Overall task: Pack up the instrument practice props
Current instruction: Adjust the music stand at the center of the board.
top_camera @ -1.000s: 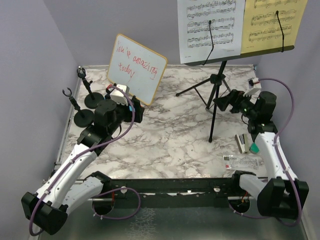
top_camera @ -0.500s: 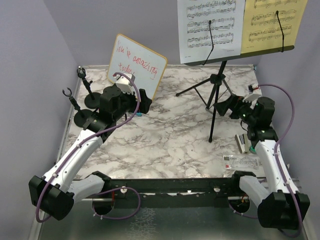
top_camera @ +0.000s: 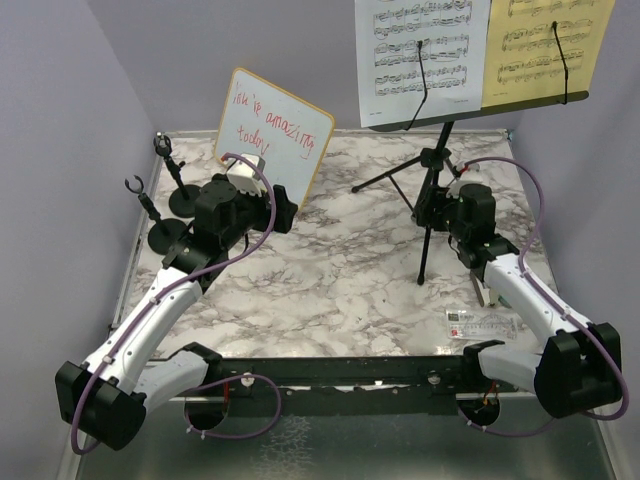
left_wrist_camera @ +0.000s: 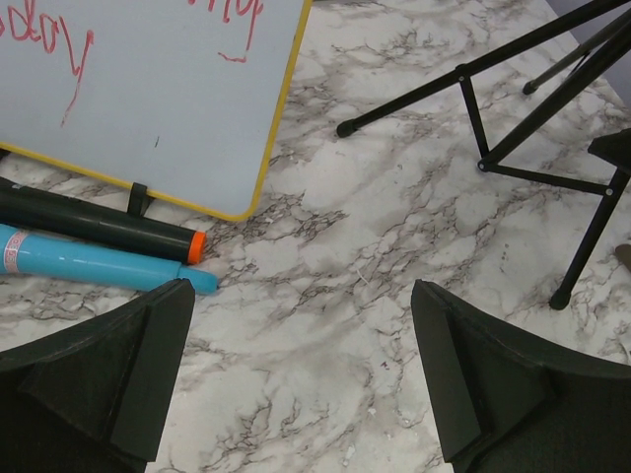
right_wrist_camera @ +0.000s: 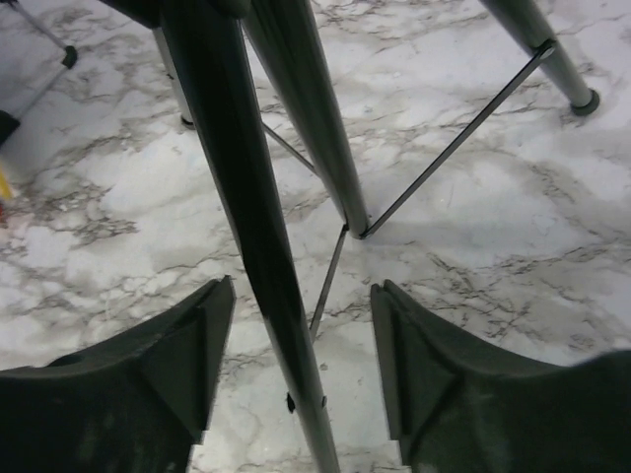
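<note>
The tall black music desk [top_camera: 470,113] stands on its tripod at the back right and carries white sheet music [top_camera: 420,55] and yellow sheet music [top_camera: 545,50]. My right gripper [top_camera: 432,212] is at the tripod. In the right wrist view its half-narrowed jaws straddle one black leg [right_wrist_camera: 266,246], with a gap on each side. My left gripper [left_wrist_camera: 301,365] hangs open over bare marble. A black microphone [left_wrist_camera: 99,225] and a blue microphone [left_wrist_camera: 99,264] lie just left of it, at the whiteboard's foot. Two mic holders [top_camera: 180,195] [top_camera: 158,232] stand at the far left.
A yellow-framed whiteboard [top_camera: 270,135] with red writing leans at the back left, right behind my left gripper. A small stapler [top_camera: 483,285] and a clear ruler [top_camera: 485,322] lie near the right front. Purple walls close in on both sides.
</note>
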Controlling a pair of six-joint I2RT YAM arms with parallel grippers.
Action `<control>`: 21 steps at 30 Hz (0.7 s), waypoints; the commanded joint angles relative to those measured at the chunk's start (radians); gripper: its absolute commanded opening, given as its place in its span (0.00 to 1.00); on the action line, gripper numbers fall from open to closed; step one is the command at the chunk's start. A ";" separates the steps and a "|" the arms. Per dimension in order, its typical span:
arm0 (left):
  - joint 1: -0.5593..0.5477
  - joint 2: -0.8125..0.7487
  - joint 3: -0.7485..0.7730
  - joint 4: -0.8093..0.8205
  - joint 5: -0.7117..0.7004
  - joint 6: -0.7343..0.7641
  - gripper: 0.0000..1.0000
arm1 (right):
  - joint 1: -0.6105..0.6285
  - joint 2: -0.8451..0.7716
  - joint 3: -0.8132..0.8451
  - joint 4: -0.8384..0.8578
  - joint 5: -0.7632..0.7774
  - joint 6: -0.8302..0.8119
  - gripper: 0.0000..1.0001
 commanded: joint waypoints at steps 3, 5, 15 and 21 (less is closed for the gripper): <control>0.011 -0.025 -0.020 0.009 -0.017 0.030 0.99 | 0.010 -0.024 0.017 0.004 0.055 -0.051 0.39; 0.012 -0.027 -0.020 0.011 -0.017 0.033 0.99 | 0.011 -0.047 0.007 -0.011 0.048 -0.048 0.26; 0.012 -0.035 -0.014 0.017 0.026 0.033 0.99 | 0.007 -0.148 -0.055 -0.114 0.076 -0.079 0.01; 0.012 -0.041 0.004 0.022 0.066 0.019 0.99 | 0.004 -0.200 -0.072 -0.165 0.152 -0.061 0.01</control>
